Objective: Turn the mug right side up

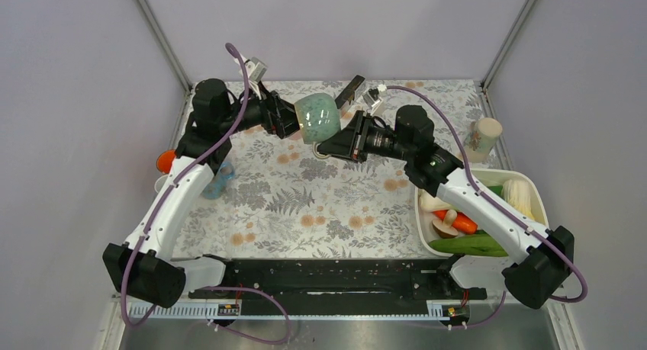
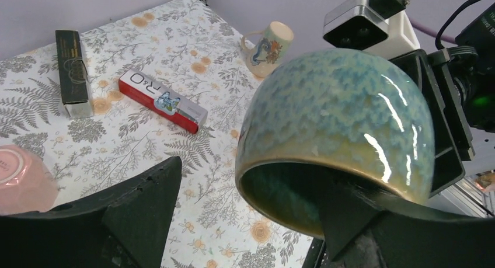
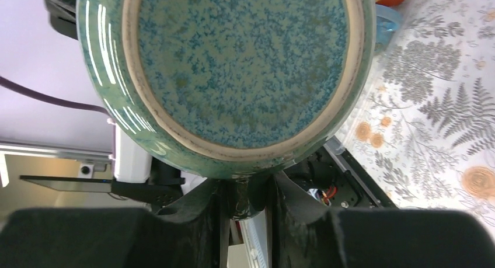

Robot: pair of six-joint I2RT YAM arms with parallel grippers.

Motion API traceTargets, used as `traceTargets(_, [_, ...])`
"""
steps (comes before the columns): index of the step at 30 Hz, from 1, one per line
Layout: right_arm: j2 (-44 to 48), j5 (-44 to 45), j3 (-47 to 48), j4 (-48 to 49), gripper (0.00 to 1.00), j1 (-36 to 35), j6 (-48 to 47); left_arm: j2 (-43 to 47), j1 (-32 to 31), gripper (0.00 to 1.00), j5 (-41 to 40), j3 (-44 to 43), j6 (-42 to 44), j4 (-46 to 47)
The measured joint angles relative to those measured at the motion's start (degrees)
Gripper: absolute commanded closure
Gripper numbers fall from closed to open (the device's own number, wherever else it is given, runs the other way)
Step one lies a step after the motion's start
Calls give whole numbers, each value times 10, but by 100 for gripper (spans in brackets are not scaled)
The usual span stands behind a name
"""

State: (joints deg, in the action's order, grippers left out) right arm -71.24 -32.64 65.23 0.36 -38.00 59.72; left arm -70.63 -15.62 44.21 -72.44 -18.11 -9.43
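Note:
A blue-green glazed mug (image 1: 317,117) hangs in the air over the back middle of the table, tipped on its side. Its mouth faces the left arm and its base faces the right arm. My right gripper (image 1: 333,142) is shut on the mug's handle, which shows pinched between the fingers in the right wrist view (image 3: 248,193) under the mug's speckled base (image 3: 245,63). My left gripper (image 2: 251,183) is open. One of its fingers (image 2: 344,212) reaches into the mug's mouth (image 2: 303,192) and the other stands well clear to the left.
A red toothpaste box (image 2: 162,100), a dark box (image 2: 73,72) and a pink bowl (image 2: 23,177) lie on the floral mat. A small painted cup (image 1: 482,136) stands at the back right. A white tray (image 1: 534,194) of vegetables sits at the right. An orange cup (image 1: 165,161) is at the left.

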Motion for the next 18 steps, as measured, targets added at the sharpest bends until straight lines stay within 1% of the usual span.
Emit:
traceTargets(3, [-2,-13,-4,33,100,-1,24,-4,-7,17,-1,5,-15,22])
traceTargets(4, [-5,-19,-6,47,100,-2,34,-7,-9,21,-1,7,-19,27])
traceTargets(5, [-9,-26,-7,62,100,-3,43,-12,-10,27,0,9,-23,33])
traceTargets(6, [-11,-30,-7,70,100,-3,48,-16,-10,36,2,11,-28,36])
traceTargets(7, [-14,-33,-8,77,100,-4,52,-20,-11,51,2,13,-33,40])
traceTargets(8, [-17,-36,-9,84,100,-5,57,-23,-12,69,4,16,-38,41])
traceTargets(10, [-22,-38,-12,94,100,-6,66,-26,-14,98,12,20,-46,42])
traceTargets(12, [-29,-35,-14,95,100,-5,67,-23,-16,100,4,25,-55,52])
traceTargets(13, [-32,-34,-15,99,94,-5,65,-22,-16,100,-2,28,-63,56])
traceTargets(14, [-35,-31,-15,101,81,-7,64,-20,-16,100,-6,34,-67,59])
traceTargets(16, [-38,-28,-15,94,53,-7,58,-12,-16,100,-23,43,-62,54])
traceTargets(17, [-38,-25,-15,85,35,-7,50,-8,-16,100,-34,43,-54,43])
traceTargets(18, [-38,-21,-15,73,20,-7,38,-5,-18,100,-47,43,-43,30])
